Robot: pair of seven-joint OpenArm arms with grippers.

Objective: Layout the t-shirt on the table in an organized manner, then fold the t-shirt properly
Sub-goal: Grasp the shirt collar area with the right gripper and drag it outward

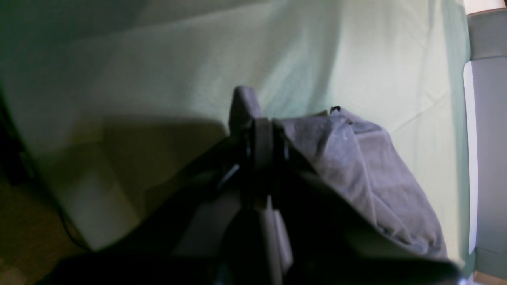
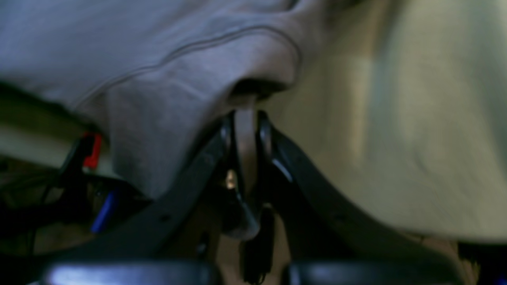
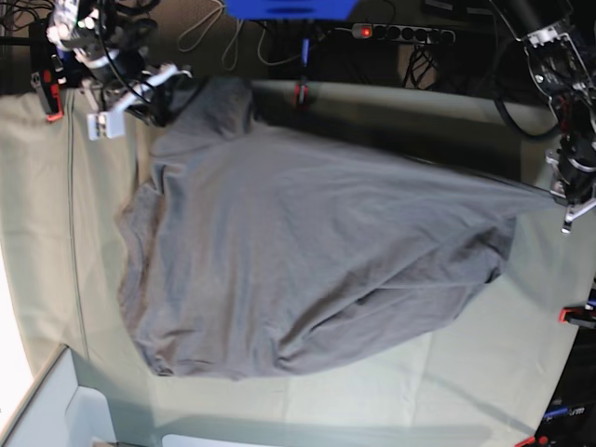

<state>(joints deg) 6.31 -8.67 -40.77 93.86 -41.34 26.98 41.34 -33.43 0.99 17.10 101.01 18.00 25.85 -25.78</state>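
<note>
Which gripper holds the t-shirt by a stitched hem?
The right gripper: a seam line runs along the t-shirt edge it pinches. The left gripper grips plain fabric.

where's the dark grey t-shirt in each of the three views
Left wrist: the dark grey cotton t-shirt hangs centre-right, pinched in the left gripper.
Right wrist: it fills the upper left, its hem pinched in the right gripper.
Base: spread across the middle, stretched between both arms.
Shared landmark: the pale green cloth-covered table, behind the shirt in every view.

Dark grey t-shirt (image 3: 298, 270) spread rumpled, two corners lifted, across pale green cloth-covered table (image 3: 37, 233).
</note>
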